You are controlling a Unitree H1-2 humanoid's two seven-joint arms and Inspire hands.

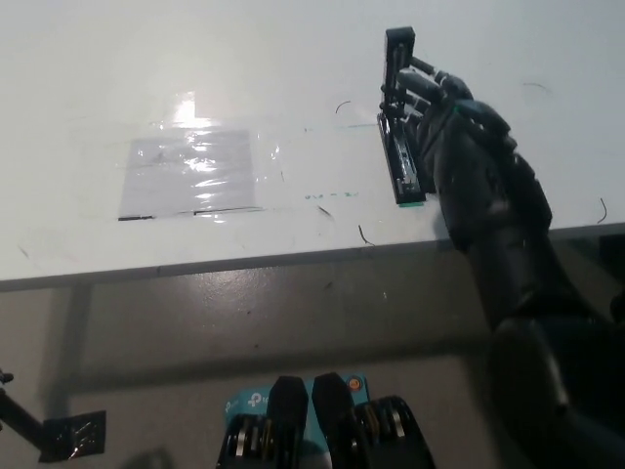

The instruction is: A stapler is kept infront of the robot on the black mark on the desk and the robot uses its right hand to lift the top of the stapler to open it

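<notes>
The black stapler [402, 156] lies on the white desk at the right, near the front edge. Its base [406, 176] stays flat on the desk while its top arm [398, 54] is raised, pointing away from me. My black right hand [435, 103] comes in from the bottom right and is closed around the raised top arm. The black mark under the stapler is mostly hidden by my hand and arm. My left hand is not in the picture.
A clear taped sheet [192, 172] lies on the desk [293, 59] at the left. Small pen marks dot the desk surface. The desk's front edge [244, 262] runs across the middle, with grey floor below it.
</notes>
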